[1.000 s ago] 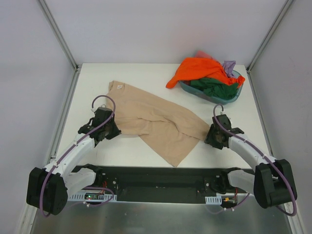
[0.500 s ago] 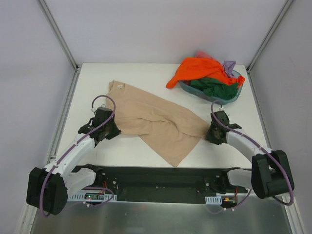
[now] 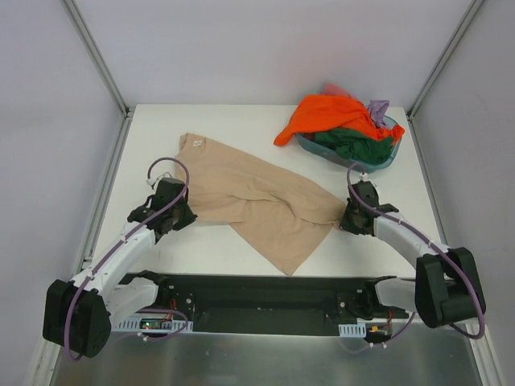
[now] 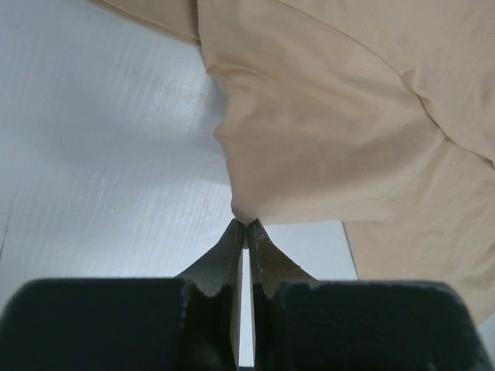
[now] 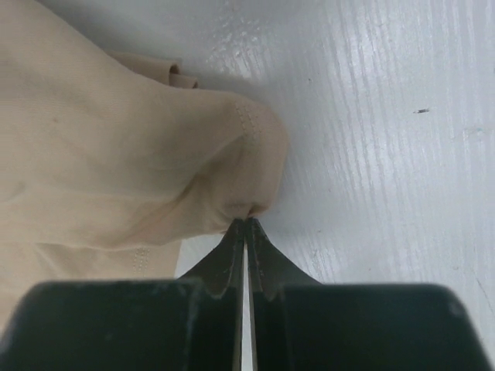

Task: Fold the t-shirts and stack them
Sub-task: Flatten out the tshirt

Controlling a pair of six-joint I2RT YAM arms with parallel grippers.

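A large tan-beige cloth t-shirt [image 3: 257, 201] lies spread and rumpled across the middle of the white tabletop [image 3: 161, 137]. It runs slantwise from its collar at the far left to a pointed corner hanging toward the near edge. A small pale label shows at the collar end.

The left claw [image 3: 188, 215] sits low at the shirt's left edge. In the left wrist view its two dark fingers [image 4: 232, 247] are pressed together, with a small peak of the beige cloth nipped at their tips. The fabric rises from that point into a shallow fold.

The right claw [image 3: 344, 220] sits at the shirt's right edge, on the side nearer the basin. In the right wrist view its fingers [image 5: 259, 251] are likewise pressed together. They pinch a bunched, stitched hem of the same shirt, and the cloth puckers into creases just above the tips.

At the far right corner stands a teal translucent plastic basin [image 3: 386, 158], well apart from the beige shirt. A bright orange t-shirt [image 3: 330, 112] is heaped over it and spills across its left rim onto the tabletop. A dark green t-shirt [image 3: 354, 145] lies beneath the orange one inside the basin. A lilac t-shirt [image 3: 378, 107] pokes out at the far right rim, and a bit of pinkish red t-shirt [image 3: 331, 87] shows behind the orange heap.
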